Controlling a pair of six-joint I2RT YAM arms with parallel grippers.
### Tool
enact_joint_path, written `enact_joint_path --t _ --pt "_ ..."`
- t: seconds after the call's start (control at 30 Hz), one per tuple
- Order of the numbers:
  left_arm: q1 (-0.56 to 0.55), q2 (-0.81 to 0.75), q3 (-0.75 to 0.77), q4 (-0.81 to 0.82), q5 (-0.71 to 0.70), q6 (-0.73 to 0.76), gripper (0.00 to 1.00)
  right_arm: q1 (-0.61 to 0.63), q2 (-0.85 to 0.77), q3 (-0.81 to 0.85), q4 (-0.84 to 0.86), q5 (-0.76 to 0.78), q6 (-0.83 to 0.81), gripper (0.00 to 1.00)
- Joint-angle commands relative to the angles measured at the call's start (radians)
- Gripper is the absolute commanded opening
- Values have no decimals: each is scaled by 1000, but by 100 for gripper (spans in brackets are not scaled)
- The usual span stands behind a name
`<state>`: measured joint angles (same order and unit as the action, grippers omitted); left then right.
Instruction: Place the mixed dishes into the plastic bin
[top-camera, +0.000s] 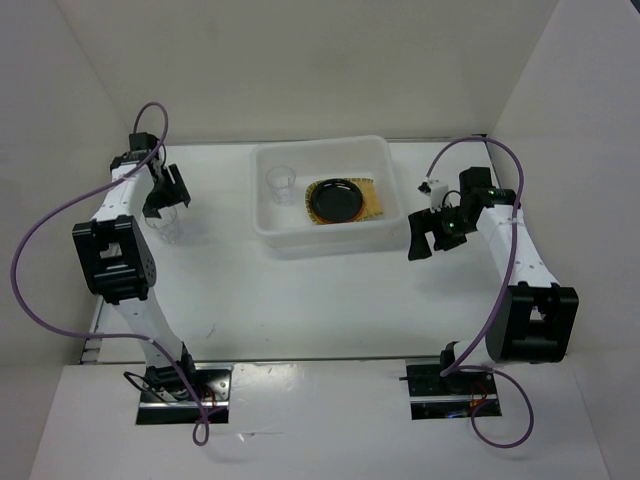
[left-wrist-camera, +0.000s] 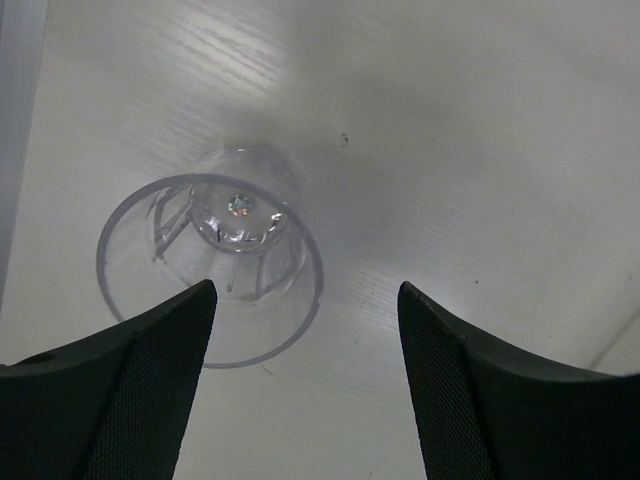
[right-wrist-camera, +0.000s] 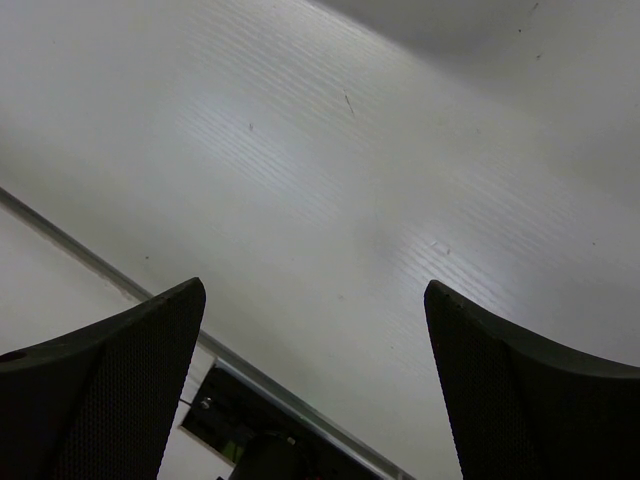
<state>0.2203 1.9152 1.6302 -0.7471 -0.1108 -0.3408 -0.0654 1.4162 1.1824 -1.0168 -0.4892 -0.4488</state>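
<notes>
The translucent white plastic bin (top-camera: 268, 228) stands at the table's middle back. In it lie a black plate (top-camera: 337, 200) on the tan bamboo tray (top-camera: 378, 196), and a clear glass cup (top-camera: 281, 183) stands at its left end. The orange plate's rim shows under the black plate. A second clear cup (top-camera: 168, 231) stands upright on the table left of the bin. My left gripper (top-camera: 166, 194) hovers over it, open and empty. In the left wrist view this cup (left-wrist-camera: 212, 262) sits just ahead of the left finger (left-wrist-camera: 150, 380), left of the gap of my left gripper (left-wrist-camera: 305, 290). My right gripper (top-camera: 430, 235) is open and empty, right of the bin.
White walls enclose the table at the back and both sides. The right wrist view shows my right gripper (right-wrist-camera: 315, 290) over bare table, with the table's front edge strip (right-wrist-camera: 270, 385) and a black arm base (right-wrist-camera: 250, 440) below it.
</notes>
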Motion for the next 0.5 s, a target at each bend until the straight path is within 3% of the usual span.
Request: enact_joint_path --t 0.0,0.07,0.13,0.23,0.27,0.47 --pt "-2 19 -3 78 65 33 80 4 12 -7 26 5 7 94" --pt "-2 47 -13 87 75 33 79 4 12 -7 26 5 16 94" --pt "-2 65 -13 97 91 33 71 4 12 -7 26 5 16 94" --pt "-2 77 -13 97 111 33 12 4 3 -7 26 14 16 94" --pt "-2 77 -13 106 111 33 3 4 3 -7 26 14 16 94" --pt "-2 -8 -35 112 63 11 0 4 3 -7 26 14 25 94"
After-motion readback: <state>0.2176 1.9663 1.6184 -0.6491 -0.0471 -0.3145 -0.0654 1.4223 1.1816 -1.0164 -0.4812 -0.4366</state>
